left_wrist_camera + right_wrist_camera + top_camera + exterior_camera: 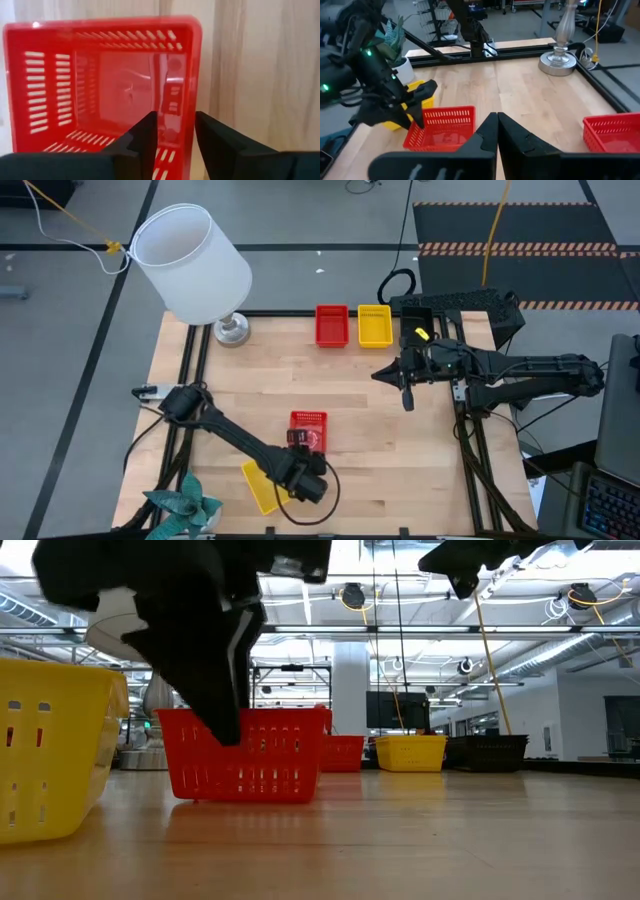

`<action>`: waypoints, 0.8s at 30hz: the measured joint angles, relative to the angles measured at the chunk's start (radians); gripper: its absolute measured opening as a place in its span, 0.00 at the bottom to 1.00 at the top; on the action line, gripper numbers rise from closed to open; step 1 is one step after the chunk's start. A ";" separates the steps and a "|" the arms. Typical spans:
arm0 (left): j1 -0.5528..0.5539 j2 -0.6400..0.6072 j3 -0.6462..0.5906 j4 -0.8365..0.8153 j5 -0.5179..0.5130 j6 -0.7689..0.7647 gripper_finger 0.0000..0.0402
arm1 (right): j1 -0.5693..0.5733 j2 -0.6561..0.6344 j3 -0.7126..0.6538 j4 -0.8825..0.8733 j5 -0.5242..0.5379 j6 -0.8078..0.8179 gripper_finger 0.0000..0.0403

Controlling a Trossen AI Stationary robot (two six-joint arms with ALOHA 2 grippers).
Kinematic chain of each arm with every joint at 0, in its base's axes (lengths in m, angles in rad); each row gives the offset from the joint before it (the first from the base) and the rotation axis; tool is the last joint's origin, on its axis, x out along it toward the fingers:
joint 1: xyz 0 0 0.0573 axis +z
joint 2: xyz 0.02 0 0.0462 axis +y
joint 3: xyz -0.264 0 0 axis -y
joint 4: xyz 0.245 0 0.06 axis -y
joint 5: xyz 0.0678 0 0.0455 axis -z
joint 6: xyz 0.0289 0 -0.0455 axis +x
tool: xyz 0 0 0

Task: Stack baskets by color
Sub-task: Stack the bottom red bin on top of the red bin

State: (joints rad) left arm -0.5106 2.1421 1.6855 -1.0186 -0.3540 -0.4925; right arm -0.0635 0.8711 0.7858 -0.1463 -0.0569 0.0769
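Observation:
A red basket sits flat on the wooden table, near its middle front. My left gripper reaches down over the basket's near wall, open, with one finger inside the basket and one outside. A yellow basket lies by the front edge, beside my left arm. Along the far edge stand another red basket, a yellow one and a black one. My right gripper hangs shut above the table's right half, holding nothing. My left gripper straddles the red basket's near wall from above, slanting down, one finger inside and one outside. A gap shows beside the inner finger. Whether the outer finger touches the wall, I cannot tell. The basket rests on the table.
A lamp with a white shade stands at the far left corner on its metal base. A small green plant sits at the near left corner. Bare wood lies between the red basket and the far row.

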 joint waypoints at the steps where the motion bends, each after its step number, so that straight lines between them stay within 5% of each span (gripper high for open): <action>1: 0.001 0.004 0.000 -0.001 -0.001 0.001 0.32 | 0.000 0.000 0.000 -0.001 0.000 0.013 0.00; 12: 0.009 0.003 0.000 -0.039 -0.040 0.085 0.04 | 0.071 0.000 0.000 0.009 0.001 -0.047 0.00; 24: 0.106 -0.140 0.001 -0.046 -0.116 0.218 0.02 | 0.194 0.077 0.012 0.106 0.088 -0.241 0.01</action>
State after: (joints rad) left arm -0.4042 2.0024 1.6863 -1.0641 -0.4695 -0.2740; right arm 0.1305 0.9479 0.7976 -0.0402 0.0314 -0.1640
